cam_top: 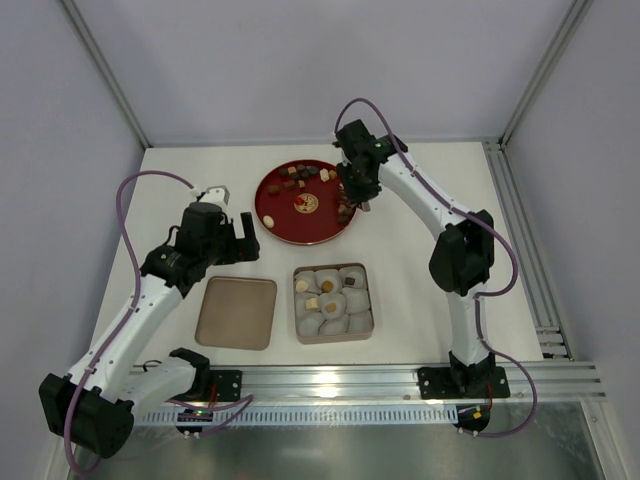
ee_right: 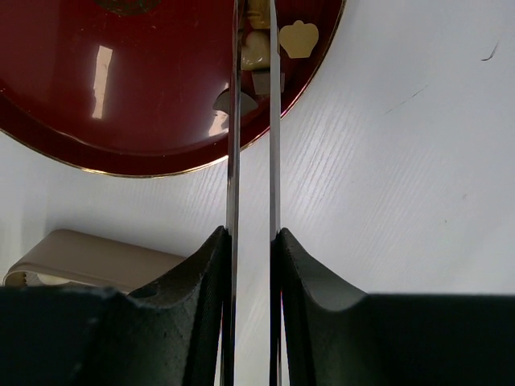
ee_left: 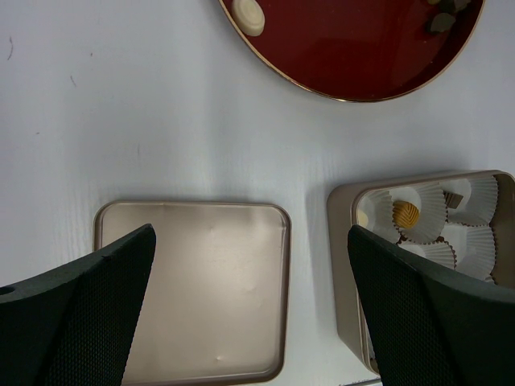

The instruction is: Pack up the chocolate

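The left gripper (ee_left: 250, 231) hangs above the left half of the surface (cam_top: 240, 160). Its fingers stand wide apart and grasp nothing. In the left wrist view it is over the gap between the lid and the tin.

The flat tan lid (cam_top: 237, 312) lies towards the near edge, left of centre. The square tin (ee_left: 341, 249) lies just beside the lid, on its right, and does not touch it. The tin holds pale paper cups (cam_top: 345, 300). A few cups each contain one piece, among them a round tan piece (ee_left: 406, 213).

The round red plate (cam_top: 280, 215) lies beyond the tin, towards the middle of the far edge. Most of the chocolate (cam_top: 297, 180) is on this plate, scattered along its far and right-hand parts. The pieces are dark brown, tan and cream. One cream piece (ee_left: 249, 14) lies apart from the others.

The right gripper (cam_top: 360, 200) is over the right rim of the plate. Its fingers are pressed against a pair of thin metal tweezers (ee_right: 232, 145). The two blades run close together and parallel out over the plate. A crown-shaped cream piece (ee_right: 298, 38) lies just to the right of the blades. Other pieces show in the narrow gap between the blades. It cannot be determined whether the blades pinch any of these pieces.
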Robot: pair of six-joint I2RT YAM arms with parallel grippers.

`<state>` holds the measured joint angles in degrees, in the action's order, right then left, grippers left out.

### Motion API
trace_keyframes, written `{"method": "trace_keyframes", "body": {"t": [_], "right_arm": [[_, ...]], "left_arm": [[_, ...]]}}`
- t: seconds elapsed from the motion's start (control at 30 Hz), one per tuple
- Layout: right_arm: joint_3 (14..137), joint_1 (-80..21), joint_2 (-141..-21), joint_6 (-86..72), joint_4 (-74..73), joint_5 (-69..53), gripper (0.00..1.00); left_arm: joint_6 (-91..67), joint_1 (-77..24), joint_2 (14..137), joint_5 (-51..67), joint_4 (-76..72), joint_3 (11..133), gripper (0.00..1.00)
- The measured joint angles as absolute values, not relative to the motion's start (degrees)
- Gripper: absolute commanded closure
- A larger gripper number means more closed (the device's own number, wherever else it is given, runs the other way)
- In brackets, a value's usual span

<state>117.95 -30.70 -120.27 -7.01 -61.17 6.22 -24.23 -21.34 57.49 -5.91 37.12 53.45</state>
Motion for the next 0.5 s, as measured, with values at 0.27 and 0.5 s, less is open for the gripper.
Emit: {"method": "trace_keyframes", "body": {"t": [0.27,0.5], "right_arm": [[120.6,-30.8,-120.3,-7.3,-61.4,4.2,0.70],[120.2,-30.9,-119.7,-7.7,-61.3,3.0,0.70]], "left_arm": [[-24.2,-21.3,57.5,-5.9,37.1,53.5,0.00],[-24.2,-21.3,57.5,-5.9,37.1,53.5,0.00]]}}
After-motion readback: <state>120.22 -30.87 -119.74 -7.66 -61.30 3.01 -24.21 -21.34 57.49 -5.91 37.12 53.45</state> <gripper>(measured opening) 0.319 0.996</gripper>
